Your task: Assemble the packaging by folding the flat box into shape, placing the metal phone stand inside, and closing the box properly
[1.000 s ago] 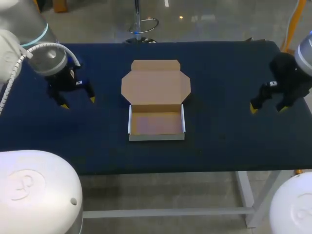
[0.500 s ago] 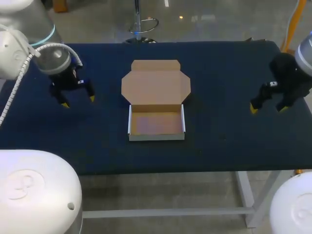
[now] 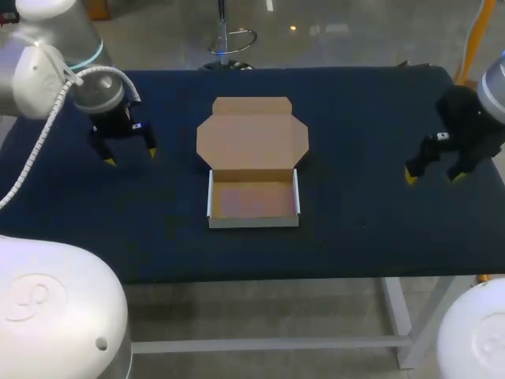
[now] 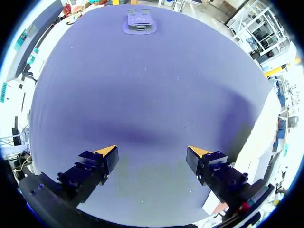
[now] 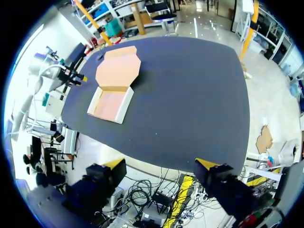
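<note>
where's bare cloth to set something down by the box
Bare table lies between the left gripper and the box, and a wider patch between the box and the right gripper. The open lid crowds the middle; the strip toward the near edge is narrow.

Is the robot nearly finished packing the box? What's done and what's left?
The box is already folded into a tray, its lid lying open behind. Nothing is in hand: the left gripper and right gripper are open and empty, either side of it. The tray looks empty. A small grey thing ahead of the left gripper may be the stand. Left: put it in, close the lid.
</note>
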Robot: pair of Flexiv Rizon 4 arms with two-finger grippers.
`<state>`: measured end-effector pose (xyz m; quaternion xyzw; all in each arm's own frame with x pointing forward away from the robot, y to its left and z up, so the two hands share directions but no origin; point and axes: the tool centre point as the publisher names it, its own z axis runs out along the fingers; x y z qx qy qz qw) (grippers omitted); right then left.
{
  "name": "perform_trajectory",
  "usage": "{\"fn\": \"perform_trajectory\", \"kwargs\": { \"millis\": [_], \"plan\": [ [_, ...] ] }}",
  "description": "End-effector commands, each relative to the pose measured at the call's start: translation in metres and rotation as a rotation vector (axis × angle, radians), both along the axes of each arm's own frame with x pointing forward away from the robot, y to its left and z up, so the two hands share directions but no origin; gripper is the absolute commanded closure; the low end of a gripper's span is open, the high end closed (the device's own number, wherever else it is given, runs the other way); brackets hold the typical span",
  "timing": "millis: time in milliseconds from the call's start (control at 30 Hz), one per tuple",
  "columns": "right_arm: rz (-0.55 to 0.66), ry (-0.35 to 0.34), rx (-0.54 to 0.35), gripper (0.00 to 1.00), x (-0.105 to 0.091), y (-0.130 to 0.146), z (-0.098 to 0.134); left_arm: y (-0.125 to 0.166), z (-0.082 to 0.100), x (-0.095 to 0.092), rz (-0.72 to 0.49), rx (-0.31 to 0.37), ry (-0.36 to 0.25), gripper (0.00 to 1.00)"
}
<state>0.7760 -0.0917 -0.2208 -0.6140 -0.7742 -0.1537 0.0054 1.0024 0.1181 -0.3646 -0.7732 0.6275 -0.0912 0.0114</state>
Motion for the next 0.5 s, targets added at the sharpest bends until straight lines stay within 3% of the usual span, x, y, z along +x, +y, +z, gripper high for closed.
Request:
{"fn": "perform_trajectory", "kwargs": {
  "millis": [33, 500],
  "plan": [
    [0.001, 0.005, -0.002, 0.0, -0.001, 0.0, 0.002, -0.002, -0.013, 0.024, 0.001, 0.01, 0.047, 0.0],
    [0.001, 0.005, -0.002, 0.0, -0.001, 0.0, 0.002, 0.01, -0.019, 0.069, 0.028, 0.042, 0.048, 0.0]
  ]
}}
